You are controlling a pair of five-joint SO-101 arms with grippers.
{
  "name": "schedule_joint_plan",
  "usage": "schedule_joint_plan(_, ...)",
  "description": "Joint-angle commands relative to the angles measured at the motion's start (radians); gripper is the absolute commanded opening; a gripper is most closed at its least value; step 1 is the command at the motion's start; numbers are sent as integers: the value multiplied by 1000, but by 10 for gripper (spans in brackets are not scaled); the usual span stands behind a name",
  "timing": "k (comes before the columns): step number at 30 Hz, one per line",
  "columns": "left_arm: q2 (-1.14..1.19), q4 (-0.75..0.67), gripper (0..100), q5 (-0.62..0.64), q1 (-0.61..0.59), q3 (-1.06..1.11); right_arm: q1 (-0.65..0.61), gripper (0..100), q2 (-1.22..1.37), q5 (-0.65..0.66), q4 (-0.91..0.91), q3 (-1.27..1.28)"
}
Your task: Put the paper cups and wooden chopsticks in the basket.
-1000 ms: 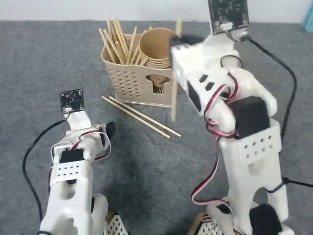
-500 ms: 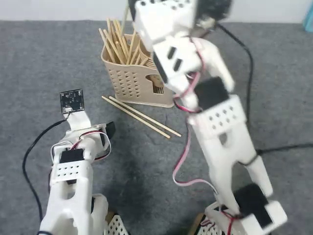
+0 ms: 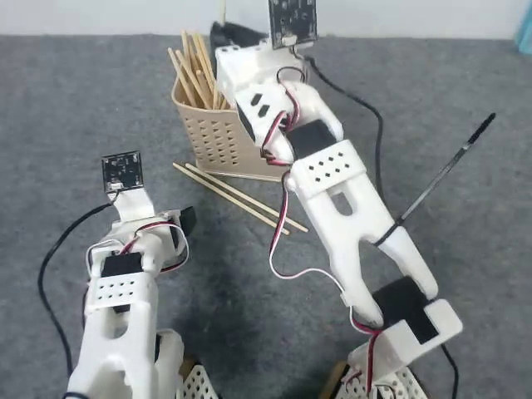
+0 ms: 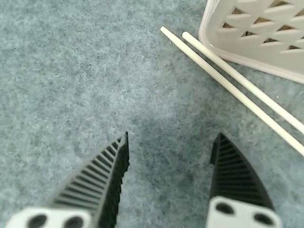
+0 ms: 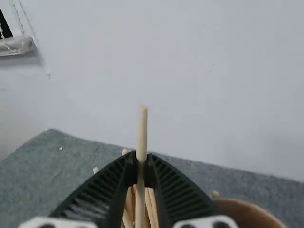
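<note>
Chopsticks [image 3: 249,198], two, lie side by side on the carpet [image 3: 83,100] just beside the basket [image 3: 212,137], a third chopstick [image 5: 142,123] stands upright pinched in my right pincer [image 5: 141,162] above it, and my left pincer [image 4: 173,137] gapes wide near the pair.

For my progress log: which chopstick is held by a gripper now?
The upright chopstick clamped in the right gripper, above the basket. Two chopsticks lie loose on the carpet beside the basket; the rest stand inside it.

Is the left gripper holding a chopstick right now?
No, the left gripper stands open over the carpet, and the two chopsticks lie loose on it beside the basket.
</note>
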Motion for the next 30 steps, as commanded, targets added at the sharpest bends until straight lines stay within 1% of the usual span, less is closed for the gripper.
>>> schedule_joint_plan(1, -26, -26, 264, -14, 5, -5, -21, 35, -21, 9, -28, 20)
schedule_joint_plan(5, -26, -26, 264, -14, 5, -5, -53, 161, -25, 23, -27, 21)
schedule_joint_plan(7, -26, -26, 264, -14, 5, -5, -64, 191, -56, 23, -12, 0)
schedule_joint_plan(10, -26, -26, 264, -14, 5, -5, -68, 176, -130, 17, 93, -61)
schedule_joint_plan(14, -26, -26, 264, -14, 3, -5, -71, 141, -263, 17, 288, -141)
schedule_joint_plan(18, -26, -26, 264, -9, -3, -7, -71, 76, -429, 21, 559, -158)
schedule_joint_plan(22, -26, -41, 263, 0, -58, -22, -71, 10, -553, 23, 854, -153)
schedule_joint_plan(25, -26, -48, 263, 69, -91, -30, -71, 9, -581, 25, 1052, -153)
schedule_joint_plan(27, -23, -49, 263, 106, -115, -41, -84, 9, -578, 61, 1173, -152)
schedule_joint_plan(30, -17, -48, 263, 141, -158, -61, -131, 13, -558, 170, 1303, -92)
